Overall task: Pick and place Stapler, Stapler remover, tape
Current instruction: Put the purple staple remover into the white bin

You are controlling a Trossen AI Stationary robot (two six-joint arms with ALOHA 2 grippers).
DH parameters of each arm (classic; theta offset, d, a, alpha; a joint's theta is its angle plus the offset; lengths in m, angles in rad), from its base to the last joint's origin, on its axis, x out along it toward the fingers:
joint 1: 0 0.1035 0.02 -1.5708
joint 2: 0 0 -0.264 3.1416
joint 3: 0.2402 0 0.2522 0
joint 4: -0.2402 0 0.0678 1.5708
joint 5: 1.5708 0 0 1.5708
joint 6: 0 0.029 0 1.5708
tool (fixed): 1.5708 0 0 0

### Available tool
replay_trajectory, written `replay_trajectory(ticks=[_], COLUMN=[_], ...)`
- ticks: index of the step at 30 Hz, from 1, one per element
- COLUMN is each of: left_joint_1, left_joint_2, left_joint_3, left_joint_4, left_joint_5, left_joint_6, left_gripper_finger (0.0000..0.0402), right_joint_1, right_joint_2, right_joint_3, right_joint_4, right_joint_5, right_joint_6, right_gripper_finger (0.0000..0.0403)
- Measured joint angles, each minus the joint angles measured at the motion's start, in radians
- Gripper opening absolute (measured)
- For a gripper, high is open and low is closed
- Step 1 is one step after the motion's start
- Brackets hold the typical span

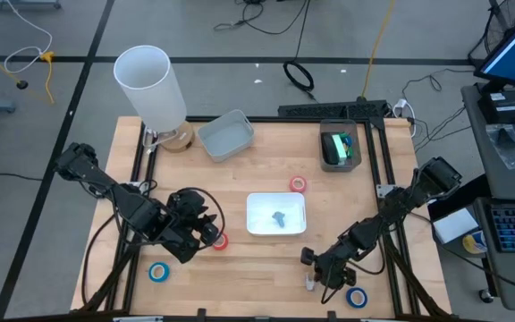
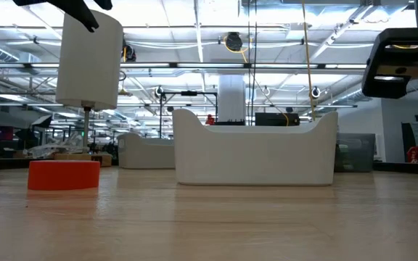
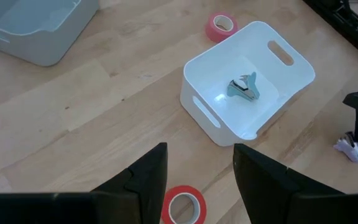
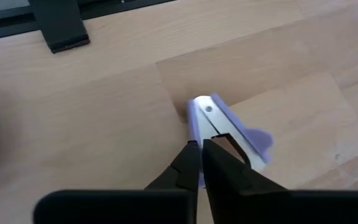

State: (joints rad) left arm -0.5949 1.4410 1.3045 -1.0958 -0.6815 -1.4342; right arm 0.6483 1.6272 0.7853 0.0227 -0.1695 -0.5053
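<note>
From above, you have one stapler remover (image 1: 280, 217) already lying in the white bin (image 1: 276, 199) at the table's middle, so that part looks done. Still out on the wood: a red tape roll (image 1: 299, 184) just beyond the bin, another red roll (image 1: 219, 240) at the left gripper (image 1: 206, 230), a blue roll (image 1: 158, 272) near the front left and a blue roll (image 1: 357, 297) at the front right. The right gripper (image 1: 322, 271) sits low at the front, right of centre, over a small pale object (image 1: 311, 283). A dark bin (image 1: 339, 148) at the back holds something green; you cannot tell from here what it is.

At table height, you see only one red roll (image 2: 64, 175) on the wood and the bin's wall (image 2: 255, 154); its contents are hidden.

Through the left wrist camera, your left fingers (image 3: 146, 178) stand wide apart, with the red roll (image 3: 183, 204) between and beneath them, not yet held. The remover (image 3: 243, 88) rests inside the bin (image 3: 211, 122).

Through the right wrist camera, your right fingers (image 4: 190, 168) are closed to a thin gap on the edge of a lilac-and-white second remover (image 4: 222, 127) on the table. By my reckoning, most placing remains.
</note>
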Motion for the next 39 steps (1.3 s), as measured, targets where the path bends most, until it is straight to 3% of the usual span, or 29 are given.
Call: replay_trajectory(ticks=[8, 16, 21, 26, 32, 39], left_joint_1=[0.000, 0.000, 0.000, 0.000, 0.000, 0.000], left_joint_2=[0.000, 0.000, 0.000, 0.000, 0.000, 0.000], left_joint_3=[0.000, 0.000, 0.000, 0.000, 0.000, 0.000], left_joint_4=[0.001, 0.001, 0.001, 0.002, 0.002, 0.001], left_joint_5=[0.001, 0.001, 0.001, 0.000, 0.002, 0.004], left_joint_6=[0.016, 0.018, 0.026, 0.041, 0.044, 0.050], left_gripper_finger=[0.0182, 0.0182, 0.0182, 0.0182, 0.0182, 0.0182], right_joint_1=[0.000, -0.006, -0.025, -0.094, -0.178, -0.267], right_joint_2=[-0.009, -0.140, -0.225, -0.283, -0.294, -0.294], right_joint_3=[0.001, 0.032, 0.076, 0.089, 0.090, 0.090], right_joint_4=[-0.009, -0.083, -0.190, -0.160, -0.131, -0.243], right_joint_5=[0.042, 0.122, 0.308, 0.477, 0.482, 0.481], right_joint_6=[0.020, 0.038, -0.062, -0.207, -0.274, -0.266], right_gripper_finger=[0.0002, 0.0001, 0.0001, 0.0001, 0.0000, 0.0000])
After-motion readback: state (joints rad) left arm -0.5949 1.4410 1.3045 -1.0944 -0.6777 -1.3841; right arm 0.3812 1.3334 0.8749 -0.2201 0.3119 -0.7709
